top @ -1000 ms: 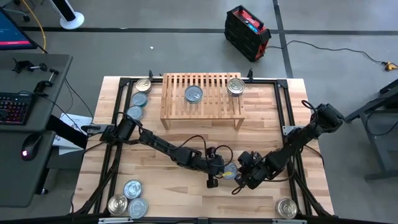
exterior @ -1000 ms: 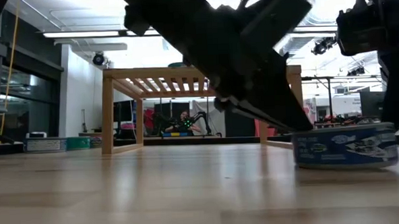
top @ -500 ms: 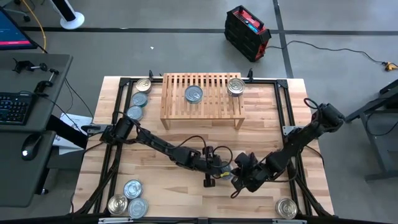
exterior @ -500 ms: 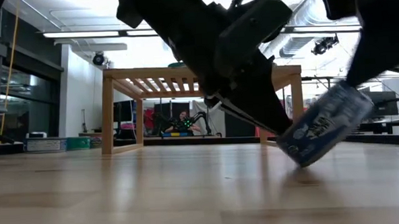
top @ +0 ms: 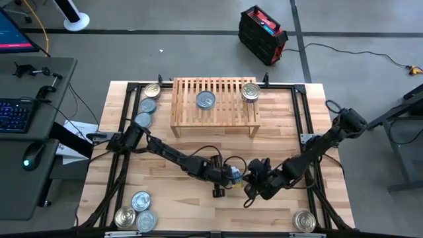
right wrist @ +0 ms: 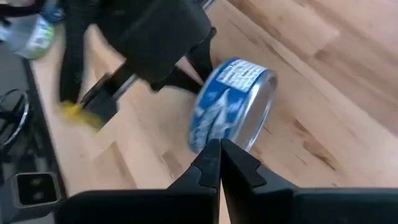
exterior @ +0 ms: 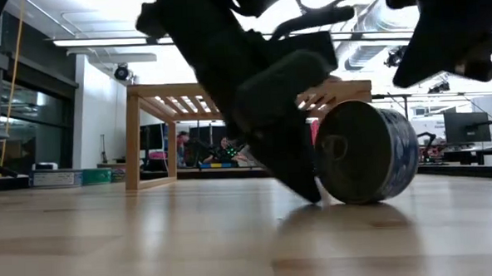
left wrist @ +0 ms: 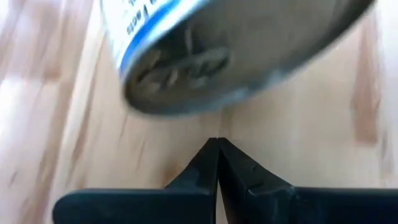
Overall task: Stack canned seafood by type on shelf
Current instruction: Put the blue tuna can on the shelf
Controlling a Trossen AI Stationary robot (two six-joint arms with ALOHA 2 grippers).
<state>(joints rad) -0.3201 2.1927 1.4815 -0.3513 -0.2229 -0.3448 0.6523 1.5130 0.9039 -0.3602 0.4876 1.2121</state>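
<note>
A blue-labelled tin [top: 236, 173] stands on its rim on the table between my two grippers; it also shows in the low view [exterior: 367, 149] and in the right wrist view [right wrist: 233, 106]. My left gripper [top: 223, 180] is shut at the tin's left side, fingertips [left wrist: 217, 142] just short of the tin's flat end [left wrist: 205, 62]. My right gripper [top: 254, 180] is shut in the air, above and to the right of the tin. The wooden slatted shelf [top: 215, 106] stands at the far middle and carries a bluish-lidded tin [top: 205, 100] and a gold-lidded tin [top: 250, 91]. My left gripper lies with its shut fingers [exterior: 293, 161] just short of the tin's flat end [exterior: 330, 163], coming from the table's left and slanting down. The tin stands on its rim on the table. My right gripper has its shut fingertips [right wrist: 219, 146] up in the air, clear of the tin.
Three tins [top: 149, 105] sit in a row along the left far edge beside the shelf. Three more [top: 141, 200] cluster at the near left corner, and one [top: 304, 220] lies at the near right. Bare wood stretches between the shelf and my grippers.
The tin lay flat on the table, then tipped up, and now stands on its rim. Both grippers have shifted a little toward the table's left, with the tin between them moving along.
</note>
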